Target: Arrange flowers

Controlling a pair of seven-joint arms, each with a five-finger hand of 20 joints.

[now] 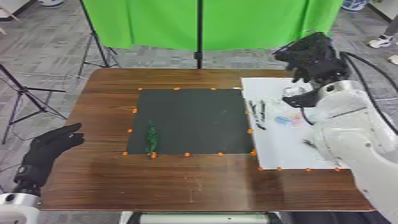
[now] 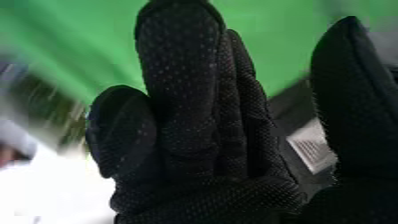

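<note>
My right hand (image 1: 313,59) is above the back right part of the table, over the far end of the white sheet (image 1: 274,154). Its fingers are straight; in the right wrist view the hand (image 2: 182,100) holds nothing. Under it, a clear object (image 1: 293,92) stands or lies on the sheet, partly hidden. Dark thin stems (image 1: 258,114) lie on the sheet, with a small blue and pink thing (image 1: 285,120) beside them. A green stem (image 1: 152,137) lies on the black mat (image 1: 191,117). My left hand (image 1: 53,146) is open at the table's left edge.
The brown wooden table (image 1: 178,180) carries the mat and sheet, both edged with orange marks (image 1: 187,154). Behind it hang a green cloth (image 1: 151,25) and a black stand pole (image 1: 200,35). Tripod legs (image 1: 25,90) stand on the floor at the left.
</note>
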